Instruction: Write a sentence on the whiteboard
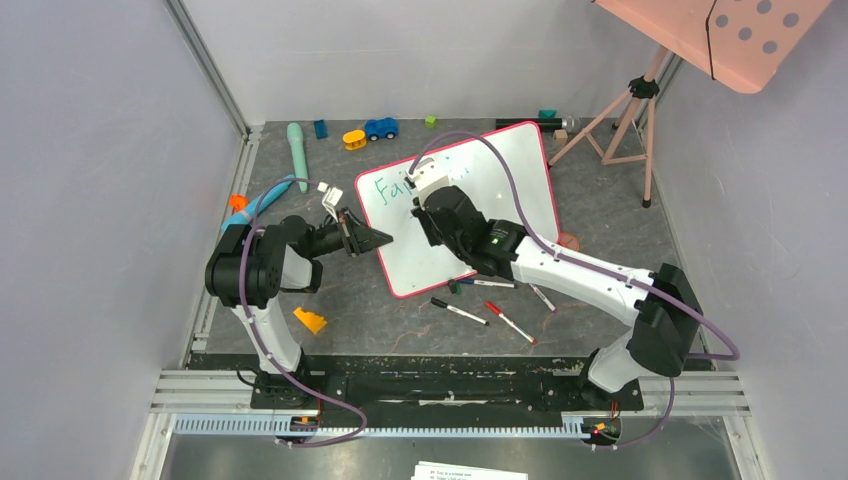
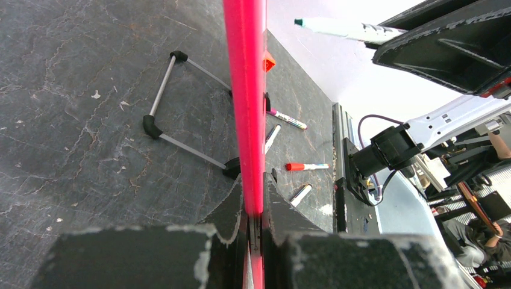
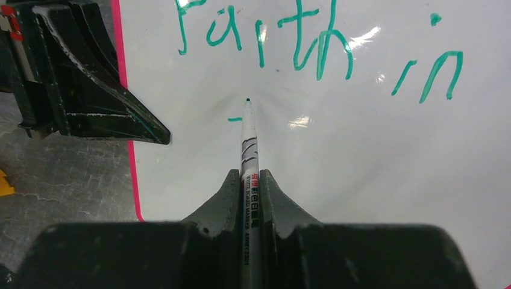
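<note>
sentence (image 3: 323, 51) "Faith in" (green), on whiteboard (image 3: 361, 174)

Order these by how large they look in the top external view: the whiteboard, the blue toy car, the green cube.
Largest to smallest:
1. whiteboard
2. blue toy car
3. green cube

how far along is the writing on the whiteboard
Done: "Faith in" of the sentence stands in green on the whiteboard, top line. In hand: left gripper clamps the pink rim, right gripper holds the marker beside a short second-line stroke. Left: the remaining words.
</note>
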`<state>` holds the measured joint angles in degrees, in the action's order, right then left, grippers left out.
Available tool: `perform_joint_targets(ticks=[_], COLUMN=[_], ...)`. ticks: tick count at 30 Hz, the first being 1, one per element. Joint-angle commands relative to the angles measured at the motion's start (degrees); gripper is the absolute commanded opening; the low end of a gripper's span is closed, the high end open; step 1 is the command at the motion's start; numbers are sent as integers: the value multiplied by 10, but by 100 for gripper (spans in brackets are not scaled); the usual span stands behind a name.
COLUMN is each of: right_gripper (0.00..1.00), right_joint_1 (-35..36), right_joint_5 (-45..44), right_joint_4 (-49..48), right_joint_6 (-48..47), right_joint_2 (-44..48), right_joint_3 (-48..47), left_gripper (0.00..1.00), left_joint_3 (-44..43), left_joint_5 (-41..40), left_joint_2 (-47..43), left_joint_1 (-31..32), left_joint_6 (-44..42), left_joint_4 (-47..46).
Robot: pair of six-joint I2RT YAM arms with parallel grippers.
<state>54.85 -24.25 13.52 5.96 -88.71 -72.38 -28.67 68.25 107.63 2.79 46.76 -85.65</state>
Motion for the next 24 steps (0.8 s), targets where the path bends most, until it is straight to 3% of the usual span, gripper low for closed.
perform_joint_targets(ticks=[1, 24], right_gripper=[0, 0], right_joint_1=[-1, -13], right_joint_5=[16, 21], right_joint_4=[-37, -22], right_joint_6=[-7, -13], right_joint_2=[14, -29], right_joint_3=[-9, -34], left_gripper=[2, 2], left_joint_3=[2, 2], left_joint_5=[67, 67], left_joint_2=[12, 12], left_joint_1=[15, 15], left_joint_6=[-67, -68], left_joint_4=[-36, -36])
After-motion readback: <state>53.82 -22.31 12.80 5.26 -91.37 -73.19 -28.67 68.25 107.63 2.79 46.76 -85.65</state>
